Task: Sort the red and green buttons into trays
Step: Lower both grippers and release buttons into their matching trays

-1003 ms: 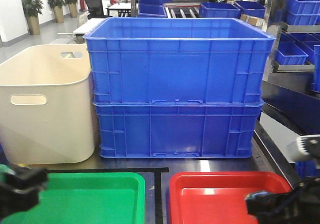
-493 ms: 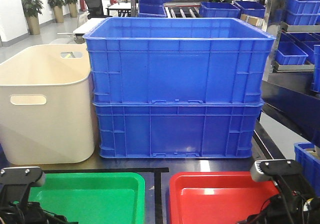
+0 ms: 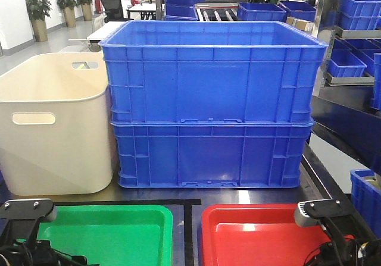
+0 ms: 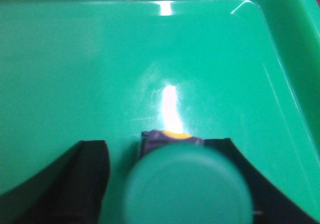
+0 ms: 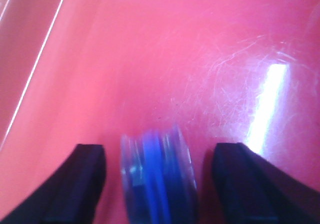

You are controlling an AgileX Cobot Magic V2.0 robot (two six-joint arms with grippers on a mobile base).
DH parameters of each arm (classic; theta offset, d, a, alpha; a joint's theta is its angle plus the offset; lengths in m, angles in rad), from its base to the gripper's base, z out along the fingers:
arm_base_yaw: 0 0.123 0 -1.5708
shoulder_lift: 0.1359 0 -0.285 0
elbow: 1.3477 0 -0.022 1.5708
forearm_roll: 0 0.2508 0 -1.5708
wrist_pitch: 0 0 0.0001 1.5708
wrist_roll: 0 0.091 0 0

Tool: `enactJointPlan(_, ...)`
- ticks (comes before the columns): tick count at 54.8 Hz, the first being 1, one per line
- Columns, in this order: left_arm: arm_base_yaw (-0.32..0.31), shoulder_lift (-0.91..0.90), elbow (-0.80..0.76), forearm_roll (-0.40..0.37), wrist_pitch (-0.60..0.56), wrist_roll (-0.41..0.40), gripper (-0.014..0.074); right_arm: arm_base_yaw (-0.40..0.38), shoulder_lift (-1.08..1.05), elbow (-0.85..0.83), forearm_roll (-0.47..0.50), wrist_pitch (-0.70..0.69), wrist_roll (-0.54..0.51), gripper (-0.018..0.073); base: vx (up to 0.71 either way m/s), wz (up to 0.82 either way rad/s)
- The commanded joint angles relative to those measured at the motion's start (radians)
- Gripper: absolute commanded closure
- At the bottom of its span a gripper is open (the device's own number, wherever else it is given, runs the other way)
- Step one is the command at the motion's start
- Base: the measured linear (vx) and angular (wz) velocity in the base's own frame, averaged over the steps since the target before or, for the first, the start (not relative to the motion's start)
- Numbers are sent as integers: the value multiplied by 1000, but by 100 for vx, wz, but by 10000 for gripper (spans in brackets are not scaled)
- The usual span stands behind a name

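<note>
In the left wrist view my left gripper point(image 4: 160, 149) is open low over the floor of the green tray point(image 4: 100, 58). A green-capped button point(image 4: 187, 189) with a dark body sits between the fingers, close to the right finger, with a gap on the left. In the right wrist view my right gripper point(image 5: 159, 151) is open over the red tray point(image 5: 175, 58). A blurred blue, translucent round piece point(image 5: 157, 179) sits between its fingers with gaps on both sides; no red cap shows. In the front view both trays, green point(image 3: 119, 230) and red point(image 3: 250, 233), lie at the near edge.
Two stacked blue crates point(image 3: 211, 105) stand right behind the trays, with a tall cream tub point(image 3: 53, 129) to their left. Another blue crate point(image 3: 366, 194) sits at the right edge. My arms' wrists show over the green tray point(image 3: 27, 212) and the red tray point(image 3: 321, 209).
Both arms have tipped down into their trays since about two seconds ago, so the wrist housings now show instead of the dark grippers. The right wrist has shifted slightly left in the last half second.
</note>
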Motion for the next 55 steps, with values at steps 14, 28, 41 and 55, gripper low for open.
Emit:
enactJointPlan(14, -7, -153, -31, -9, -68, 5, -32, -1, -130, -32, 21, -79, -7, 2, 0, 0)
enactJointPlan(28, -7, -336, -31, 1, -64, 5, -11, -1, -313, -32, 21, -103, -7, 2, 0, 0)
enactJointPlan(41, -7, -540, -31, -10, 27, 4, 22, -1, -466, -32, 22, -91, -7, 2, 0, 0)
enactJointPlan(55, -7, -674, -31, -10, 43, 4, 42, -1, -551, -32, 22, -87, -7, 2, 0, 0)
